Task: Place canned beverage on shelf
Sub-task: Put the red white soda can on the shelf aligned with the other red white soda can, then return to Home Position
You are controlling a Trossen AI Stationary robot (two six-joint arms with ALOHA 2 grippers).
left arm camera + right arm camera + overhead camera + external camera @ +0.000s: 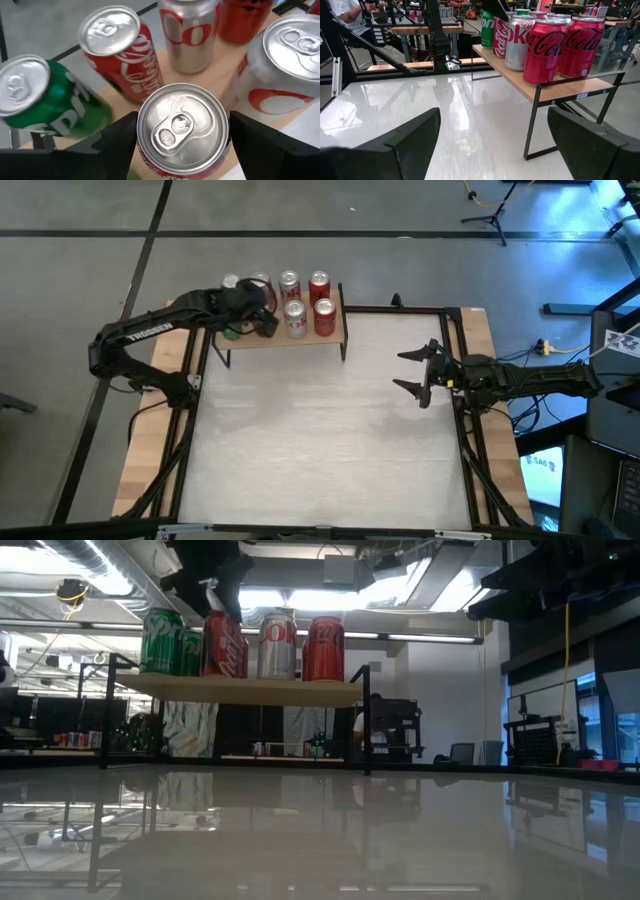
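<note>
At about eleven o'clock on the white surface (320,440), my left gripper (258,310) sits over the left half of the shelf (312,340). It is closed around a red Coca-Cola can (182,127), with one dark finger pressed against each side of the can's body, just under the rim. From table level the can looks to be standing upright on the light-wood board, so I judge it is already where it belongs and only the release is left.

The can is crowded. A green Sprite can (55,110) stands at its ten o'clock, another red Coca-Cola can (127,60) at its eleven, a silver Diet Coke can (190,35) at its twelve, and a white-and-red can (285,65) at its two.

I expect the can to handle as a thin aluminium shell. If it is full it will be stiff and fairly heavy. The painted wall will be slick, and it will dent if squeezed too hard. Holding it across the widest part of the body is the right place. The sloped shoulder or the lid would be poor choices. With neighbours this close, a can that tips could knock down the whole row.

Over at three o'clock, the right gripper (400,371) waits above the surface's edge. Its jaws are spread wide and hold nothing.
</note>
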